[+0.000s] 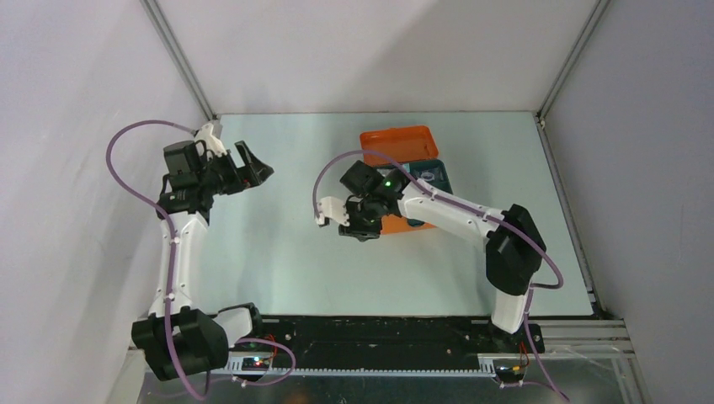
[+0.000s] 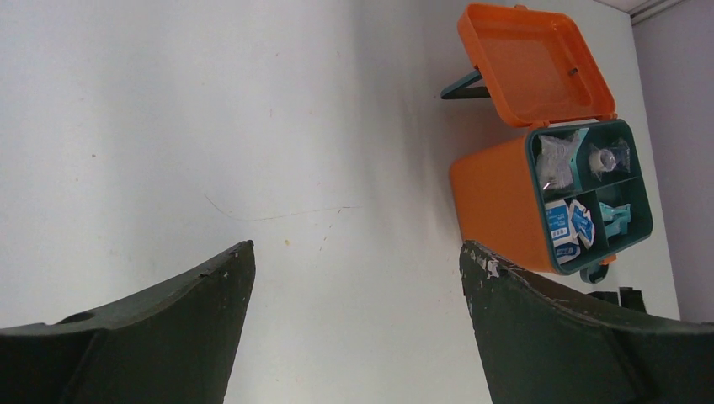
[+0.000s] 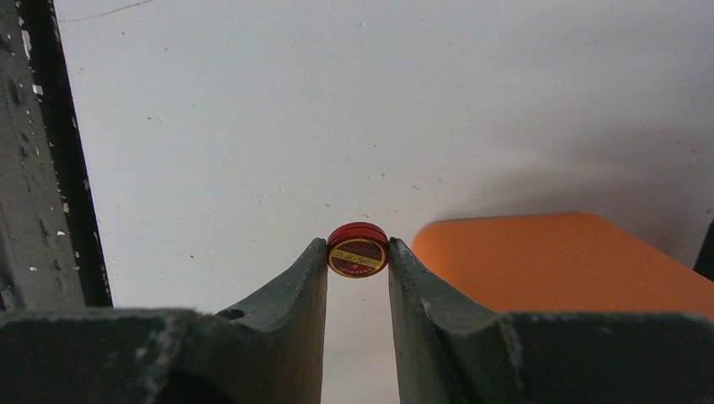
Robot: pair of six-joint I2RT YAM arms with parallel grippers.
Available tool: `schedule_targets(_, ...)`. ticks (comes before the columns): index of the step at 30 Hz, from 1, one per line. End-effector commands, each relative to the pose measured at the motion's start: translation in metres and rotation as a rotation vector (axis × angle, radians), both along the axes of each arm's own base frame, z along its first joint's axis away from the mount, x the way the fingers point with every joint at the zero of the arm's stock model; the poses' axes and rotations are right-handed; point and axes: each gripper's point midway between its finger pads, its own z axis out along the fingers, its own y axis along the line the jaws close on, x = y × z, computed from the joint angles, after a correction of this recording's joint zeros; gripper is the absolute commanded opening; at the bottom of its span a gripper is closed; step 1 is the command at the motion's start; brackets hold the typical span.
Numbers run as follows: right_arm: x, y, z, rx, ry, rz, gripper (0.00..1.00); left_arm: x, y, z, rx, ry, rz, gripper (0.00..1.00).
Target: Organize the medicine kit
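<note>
Pinching a small round red tin with a gold label (image 3: 358, 250) between its fingertips, my right gripper (image 3: 358, 257) sat just off the near-left side of the medicine kit (image 1: 404, 181), a bright orange rectangular plastic box w/ hinged lid thrown open toward the back. Tin was gripped edge-on across its width, prob. so it could drop flat into a slot.

Kit stood right of centre on the pale table (image 1: 278, 252), lid (image 2: 530, 63) lying back. Inside it, the dark teal compartment tray (image 2: 644, 220) held clear and blue-white packets (image 2: 566, 223); I couldn't tell which cell had room.

Left gripper (image 2: 354, 261) had jaws spread wide, nothing in them, parked well apart from the kit, I'd guess to keep out of the way.

Plenty of bare table lay left and front of the kit. Its orange side wall (image 3: 564, 257) was close beside the right finger, so I judged a lift was needed to get over the rim.
</note>
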Motion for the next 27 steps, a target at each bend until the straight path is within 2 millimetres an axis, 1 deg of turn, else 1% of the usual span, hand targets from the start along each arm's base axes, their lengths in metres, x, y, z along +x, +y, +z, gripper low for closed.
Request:
schedule_targets(1,-0.005,-0.003,0.022,0.04,0.041,-0.026,0.3,0.005,-0.003,0.01,-0.026,-0.036,-0.015,0.96)
schedule_targets(3,0.003,-0.008,0.035,0.065,0.034,-0.053,0.29,0.005,-0.004,0.008,-0.029,-0.032,-0.017,0.95)
schedule_targets(4,0.009,-0.01,0.048,0.097,0.026,-0.071,0.29,0.005,-0.004,0.008,-0.03,-0.03,-0.018,0.96)
schedule_targets(5,0.012,-0.014,0.054,0.109,0.027,-0.086,0.29,0.006,-0.004,0.007,-0.031,-0.027,-0.019,0.96)
schedule_targets(6,0.021,-0.019,0.067,0.142,0.017,-0.111,0.29,0.006,-0.004,0.007,-0.032,-0.026,-0.019,0.95)
schedule_targets(7,0.024,-0.023,0.073,0.154,0.016,-0.127,0.29,0.006,-0.004,0.006,-0.034,-0.022,-0.021,0.95)
schedule_targets(9,0.043,-0.042,0.093,0.196,-0.016,-0.192,0.29,0.006,-0.005,0.005,-0.039,-0.018,-0.021,0.95)
schedule_targets(10,0.048,-0.047,0.096,0.2,-0.025,-0.209,0.29,0.007,-0.005,0.005,-0.04,-0.017,-0.021,0.95)
schedule_targets(11,0.058,-0.061,0.101,0.207,-0.041,-0.246,0.29,0.007,-0.005,0.004,-0.044,-0.014,-0.023,0.96)
schedule_targets(12,0.064,-0.068,0.103,0.209,-0.049,-0.268,0.29,0.007,-0.005,0.003,-0.047,-0.011,-0.022,0.95)
schedule_targets(13,0.076,-0.083,0.106,0.215,-0.062,-0.315,0.29,0.008,-0.006,0.002,-0.05,-0.007,-0.025,0.96)
schedule_targets(14,0.081,-0.09,0.106,0.218,-0.064,-0.338,0.29,0.008,-0.007,0.002,-0.051,-0.006,-0.027,0.95)
schedule_targets(15,0.092,-0.106,0.108,0.225,-0.074,-0.388,0.29,0.008,-0.007,0.0,-0.051,-0.001,-0.028,0.96)
schedule_targets(16,0.098,-0.114,0.108,0.226,-0.078,-0.416,0.29,0.009,-0.008,-0.001,-0.05,0.002,-0.028,0.95)
schedule_targets(17,0.108,-0.129,0.108,0.229,-0.089,-0.465,0.29,0.01,-0.008,-0.003,-0.05,0.01,-0.029,0.95)
schedule_targets(18,0.114,-0.136,0.108,0.233,-0.092,-0.492,0.29,0.01,-0.011,-0.005,-0.051,0.015,-0.037,0.95)
schedule_targets(19,0.121,-0.15,0.106,0.228,-0.091,-0.533,0.29,0.011,-0.012,-0.007,-0.054,0.021,-0.042,0.95)
schedule_targets(20,0.124,-0.157,0.103,0.222,-0.087,-0.558,0.29,0.012,-0.015,-0.01,-0.058,0.032,-0.054,0.95)
schedule_targets(21,0.128,-0.169,0.098,0.208,-0.079,-0.591,0.29,0.013,-0.017,-0.01,-0.059,0.035,-0.06,0.95)
schedule_targets(23,0.13,-0.18,0.088,0.197,-0.056,-0.624,0.29,0.014,-0.022,-0.012,-0.056,0.041,-0.072,0.95)
schedule_targets(27,0.129,-0.193,0.068,0.16,-0.029,-0.666,0.28,0.017,-0.027,-0.014,-0.044,0.047,-0.085,0.95)
